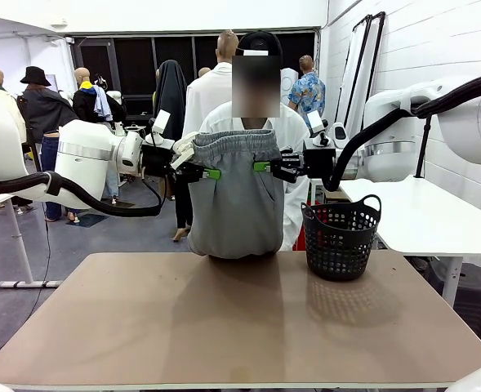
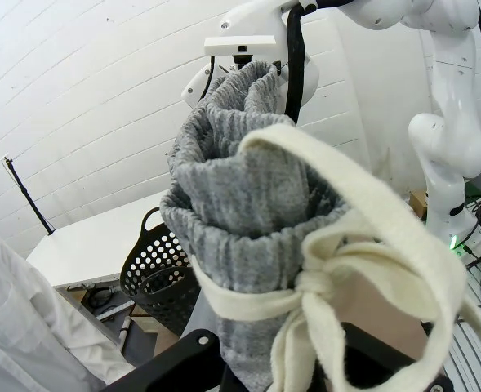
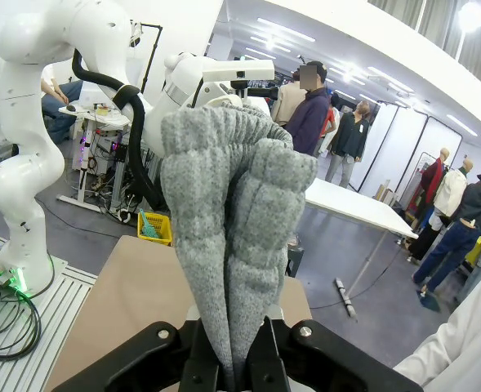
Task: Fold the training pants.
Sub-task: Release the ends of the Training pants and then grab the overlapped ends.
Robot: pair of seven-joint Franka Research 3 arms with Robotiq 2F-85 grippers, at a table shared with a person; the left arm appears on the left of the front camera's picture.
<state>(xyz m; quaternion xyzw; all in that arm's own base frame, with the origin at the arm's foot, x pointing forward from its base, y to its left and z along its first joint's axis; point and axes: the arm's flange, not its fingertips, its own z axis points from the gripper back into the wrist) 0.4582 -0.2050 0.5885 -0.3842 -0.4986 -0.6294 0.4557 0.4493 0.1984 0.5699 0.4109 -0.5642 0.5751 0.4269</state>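
The light grey training pants (image 1: 236, 200) hang in the air above the far edge of the table, stretched by the waistband between both arms. My left gripper (image 1: 210, 173) is shut on the waistband's left side, and my right gripper (image 1: 264, 167) is shut on its right side. In the left wrist view the gathered waistband (image 2: 248, 212) and the whitish drawstring (image 2: 346, 245) bunch up right in front of the camera. The right wrist view shows the grey waistband (image 3: 232, 220) pinched between the fingers (image 3: 266, 351). The pants' lower end rests folded on the table edge.
A black mesh basket (image 1: 340, 237) stands on the brown table (image 1: 224, 327) at the far right. A person in a white shirt (image 1: 293, 131) stands right behind the hanging pants. A white side table (image 1: 420, 216) is at the right.
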